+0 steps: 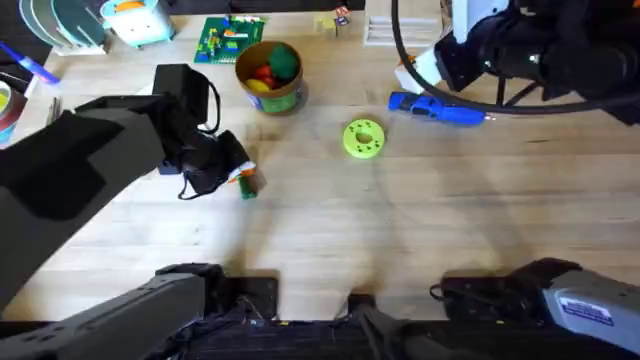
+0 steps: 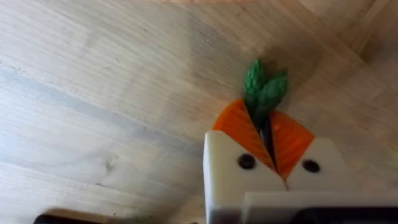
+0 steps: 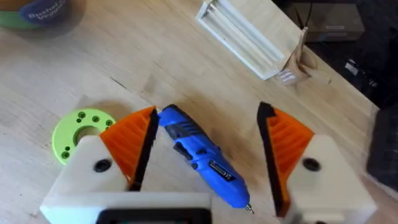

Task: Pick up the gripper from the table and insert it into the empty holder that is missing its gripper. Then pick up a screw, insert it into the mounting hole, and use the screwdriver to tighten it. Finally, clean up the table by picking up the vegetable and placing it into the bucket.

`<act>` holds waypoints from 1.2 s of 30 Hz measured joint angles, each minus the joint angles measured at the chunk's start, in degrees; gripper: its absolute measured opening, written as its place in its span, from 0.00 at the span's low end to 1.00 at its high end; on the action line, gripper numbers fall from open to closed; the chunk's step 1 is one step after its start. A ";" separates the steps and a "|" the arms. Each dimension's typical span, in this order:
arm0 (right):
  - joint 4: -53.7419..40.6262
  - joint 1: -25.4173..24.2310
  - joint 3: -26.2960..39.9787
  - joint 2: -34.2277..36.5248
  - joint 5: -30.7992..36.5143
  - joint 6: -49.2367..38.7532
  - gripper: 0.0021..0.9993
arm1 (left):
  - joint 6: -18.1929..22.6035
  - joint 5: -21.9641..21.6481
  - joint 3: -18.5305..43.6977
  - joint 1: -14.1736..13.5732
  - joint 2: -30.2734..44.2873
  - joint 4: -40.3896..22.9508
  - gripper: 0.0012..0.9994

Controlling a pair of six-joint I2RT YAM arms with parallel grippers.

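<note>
**Already at clean-up: left arm grips the vegetable, right arm hovers over the screwdriver**

Seen from overhead, the left gripper [image 1: 243, 178] is low over the light wooden butcher-block table [image 1: 330, 240], left of centre, with the slim dark-green toy vegetable [image 1: 248, 188] at its tip. The short round yellow-tan bucket with a green band [image 1: 270, 75] stands farther back and a little to the right, well apart from it, already holding round red, yellow and green toys. A lime-green perforated disc [image 1: 363, 138] lies near the middle. The bright blue pen-shaped powered screwdriver [image 1: 437, 109] lies flat at the right rear, with the right gripper [image 1: 425, 72] just above it.

From the left wrist, the two orange ribbed pads [image 2: 239, 129] are pressed together on the vegetable [image 2: 264, 90], whose leafy green end sticks out past them over bare wood.

From the right wrist, the orange pads [image 3: 134, 140] stand wide apart, straddling the screwdriver [image 3: 202, 155] without touching it; its metal tip points toward the camera. The green disc [image 3: 78, 127] lies just beside one finger.

My reading is that the final step is in hand. The next move calls for lifting the vegetable clear, carrying it back and rightward over the bucket's rim, and letting go only once it is above the opening.
</note>
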 joint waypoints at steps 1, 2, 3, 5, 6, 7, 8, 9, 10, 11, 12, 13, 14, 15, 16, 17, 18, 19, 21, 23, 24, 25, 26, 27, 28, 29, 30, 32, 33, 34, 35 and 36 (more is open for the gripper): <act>0.02 0.00 0.00 0.00 -0.02 0.00 0.94 | 0.36 0.47 0.22 0.03 0.00 -0.87 0.02; 0.02 0.00 0.00 0.00 -0.02 0.00 0.94 | 0.86 1.11 0.81 0.03 0.00 -2.52 0.02; 0.01 0.00 0.00 0.00 -0.02 0.00 0.94 | 1.35 1.51 1.70 0.03 0.00 -4.27 0.02; 0.02 0.00 0.00 0.00 -0.02 0.00 0.94 | 2.57 2.14 5.31 0.02 0.07 -8.18 0.02; 0.02 0.00 0.00 0.00 -0.02 0.00 0.94 | 3.14 2.30 7.39 0.03 0.10 -9.45 0.02; 0.02 0.00 0.00 0.00 -0.02 0.00 0.94 | 3.88 2.48 10.35 0.03 0.22 -10.72 0.02; 0.00 0.00 0.00 0.00 -0.02 0.00 0.94 | 4.62 2.55 13.63 0.02 0.42 -11.75 0.02; 0.01 0.00 0.00 0.00 -0.02 0.00 0.94 | 5.22 2.51 16.46 0.02 0.47 -12.30 0.01; 0.02 0.00 0.00 0.00 -0.02 0.00 0.94 | 5.96 2.53 19.88 0.03 0.55 -12.74 0.01; 0.02 0.00 0.00 0.00 -0.02 0.00 0.94 | 6.59 2.50 22.81 0.03 0.52 -12.53 0.01; 0.01 0.00 0.00 0.00 -0.02 0.00 0.94 | 6.98 2.50 25.42 0.03 0.52 -11.78 0.01; 0.00 0.00 0.00 0.00 -0.02 0.00 0.94 | 7.34 2.50 27.69 0.01 0.52 -10.02 0.01; 0.02 0.00 0.00 0.00 -0.02 0.00 0.94 | 7.54 2.50 29.14 0.01 0.52 -7.99 0.01; 0.01 0.00 0.00 0.00 -0.02 0.00 0.94 | 7.61 2.50 30.14 -0.08 0.47 -5.24 0.01; 0.00 0.00 0.00 0.00 -0.02 0.00 0.94 | 7.64 2.48 30.62 -0.22 0.46 -2.65 0.01; 0.00 0.00 0.00 0.00 -0.02 0.00 0.94 | 7.55 2.48 30.76 -0.44 0.46 -0.57 0.01; 0.01 0.00 0.00 0.00 -0.02 0.00 0.94 | 7.42 2.48 30.76 -0.69 0.54 1.04 0.01; 0.00 0.00 0.00 0.00 -0.02 0.00 0.94 | 7.00 2.49 30.76 -1.06 0.87 3.04 0.01; 0.01 0.00 0.00 0.00 -0.02 0.00 0.94 | 6.36 2.50 30.76 -1.55 2.17 6.51 0.01; 0.02 0.00 0.00 0.00 -0.02 0.00 0.94 | 5.39 2.50 30.76 -1.82 4.35 9.11 0.01; 0.00 0.00 0.00 0.00 -0.02 0.00 0.94 | 4.90 2.50 30.76 -1.80 5.45 9.99 0.01; 0.00 0.00 0.00 0.00 -0.02 0.00 0.94 | 4.15 2.53 30.76 -1.80 6.89 10.90 0.01; 0.00 0.00 0.00 0.00 -0.02 0.00 0.94 | 3.45 2.69 30.76 -1.80 8.47 11.52 0.01; 0.00 0.00 0.00 0.00 -0.02 0.00 0.94 | 2.56 3.02 30.76 -1.80 10.10 12.15 0.01; 0.00 0.00 0.00 0.00 -0.02 0.00 0.94 | 2.17 3.24 30.76 -1.80 11.38 12.67 0.01; 0.00 0.00 0.00 0.00 -0.02 0.00 0.94 | 1.56 3.77 30.76 -1.80 12.92 13.18 0.01; 0.00 0.00 0.00 0.00 -0.02 0.00 0.94 | 1.23 4.36 30.76 -1.80 14.07 13.53 0.01; 0.00 0.00 0.00 0.00 -0.02 0.00 0.94 | 0.76 5.52 30.76 -1.80 16.03 14.04 0.01; 0.00 0.00 0.00 0.00 -0.02 0.00 0.94 | 0.55 6.08 30.76 -1.80 16.83 14.20 0.01; 0.00 0.00 0.00 0.00 -0.02 0.00 0.94 | 0.45 6.42 30.76 -1.80 17.29 14.16 0.01; 0.00 0.00 0.00 0.00 -0.02 0.00 0.94 | 0.34 6.81 30.76 -1.80 17.63 13.97 0.01; 0.02 0.00 0.00 0.00 -0.02 0.00 0.94 | 0.16 7.14 30.73 -1.80 17.77 13.68 0.01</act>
